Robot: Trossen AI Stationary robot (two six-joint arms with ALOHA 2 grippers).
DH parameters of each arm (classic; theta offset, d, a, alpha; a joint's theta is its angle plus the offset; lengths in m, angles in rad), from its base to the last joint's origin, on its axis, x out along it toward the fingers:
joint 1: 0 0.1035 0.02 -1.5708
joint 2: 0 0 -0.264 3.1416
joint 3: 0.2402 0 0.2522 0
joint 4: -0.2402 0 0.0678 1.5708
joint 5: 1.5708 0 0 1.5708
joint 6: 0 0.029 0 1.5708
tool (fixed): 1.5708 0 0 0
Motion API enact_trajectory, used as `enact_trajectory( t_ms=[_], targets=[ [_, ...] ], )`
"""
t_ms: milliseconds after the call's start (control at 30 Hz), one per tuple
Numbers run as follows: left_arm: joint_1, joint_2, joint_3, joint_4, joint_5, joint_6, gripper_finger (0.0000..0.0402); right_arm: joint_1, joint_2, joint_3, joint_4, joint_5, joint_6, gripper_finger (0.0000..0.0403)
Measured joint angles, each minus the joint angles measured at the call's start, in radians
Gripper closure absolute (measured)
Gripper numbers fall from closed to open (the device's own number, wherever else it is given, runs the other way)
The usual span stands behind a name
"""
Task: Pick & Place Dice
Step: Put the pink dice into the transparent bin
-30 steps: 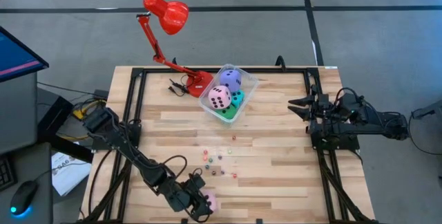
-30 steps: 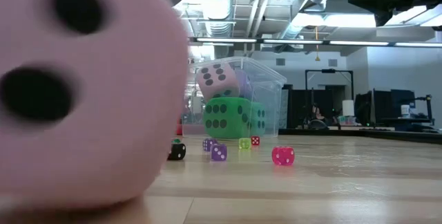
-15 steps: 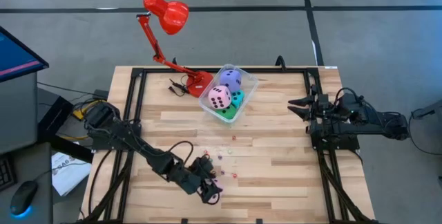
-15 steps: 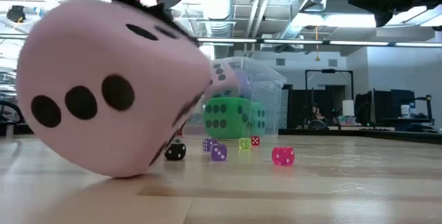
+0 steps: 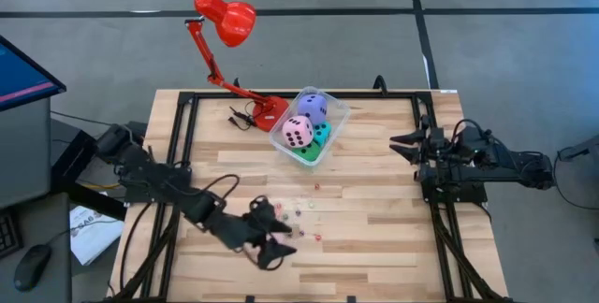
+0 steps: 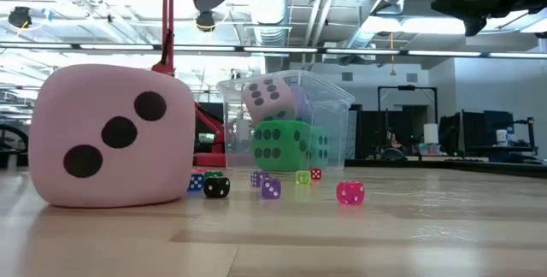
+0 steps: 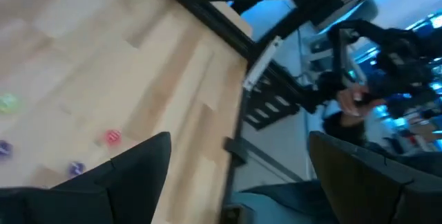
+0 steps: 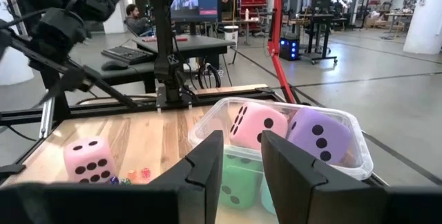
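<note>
**High view.** The clear tub [image 5: 329, 114] stands at the far middle of the table [image 5: 384, 238], beside the base of a red lamp [image 5: 226, 19]. Four large dice are seen inside it: a pink die [image 5: 298, 132], a purple die [image 5: 314, 108], a green die [image 5: 306, 152] and a cyan die [image 5: 323, 136]. The tiny dice [image 5: 301, 213] lie scattered on the boards nearer the front. The left gripper [image 5: 272, 244] is raised well above them. The right gripper [image 5: 402, 141] waits at the right edge.

**Low view.** The second pink die [image 6: 111, 136] rests flat on the table, well apart from the tub, and nothing holds it. Its three-pip face is turned to this camera, the pip line rising to the right. As a cube, it has no long axis.

**Left wrist view.** The fingers [image 7: 131, 172] are spread wide, and nothing is held between them.

**Right wrist view.** The fingers [image 8: 207, 172] stand a little apart, with nothing gripped. The loose pink die [image 8: 88, 160] is seen beyond them, with tiny dice just beside it.

**Progress.** Four of the five large dice are judged placed; the loose pink die and the tiny dice are left.
</note>
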Motion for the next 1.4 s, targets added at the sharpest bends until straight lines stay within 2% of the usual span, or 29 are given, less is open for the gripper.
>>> enact_trajectory(
  t_ms=[233,400,500,700,1033,1233,1400],
  targets=[
    [-0.077,0.087,0.0,-0.003,0.001,-0.19,0.0069,0.0,0.0,0.0,-0.005,0.0,0.0,0.0305],
    [-0.1,0.161,0.0,-0.004,0.084,-0.297,0.0069,0.0,0.0,0.0,-0.005,0.0,0.0,0.0305],
    [-0.107,0.195,0.0,-0.004,0.13,-0.318,0.0069,0.0,0.0,0.0,-0.005,0.0,0.001,0.0305],
    [-0.098,0.254,0.0,-0.115,0.137,-0.369,0.0069,0.0,0.0,0.0,-0.007,0.0,0.003,0.0305],
    [-0.094,0.287,0.0,-0.171,0.135,-0.384,0.0069,0.0,0.0,0.0,-0.008,0.0,0.002,0.0305],
    [-0.065,0.287,0.0,-0.313,0.096,-0.378,0.0069,0.0,0.0,0.0,-0.008,0.0,0.002,0.0305],
    [-0.032,0.287,0.0,-0.328,0.086,-0.281,0.0069,0.0,0.0,0.0,-0.008,0.0,0.002,0.0305]
  ],
)
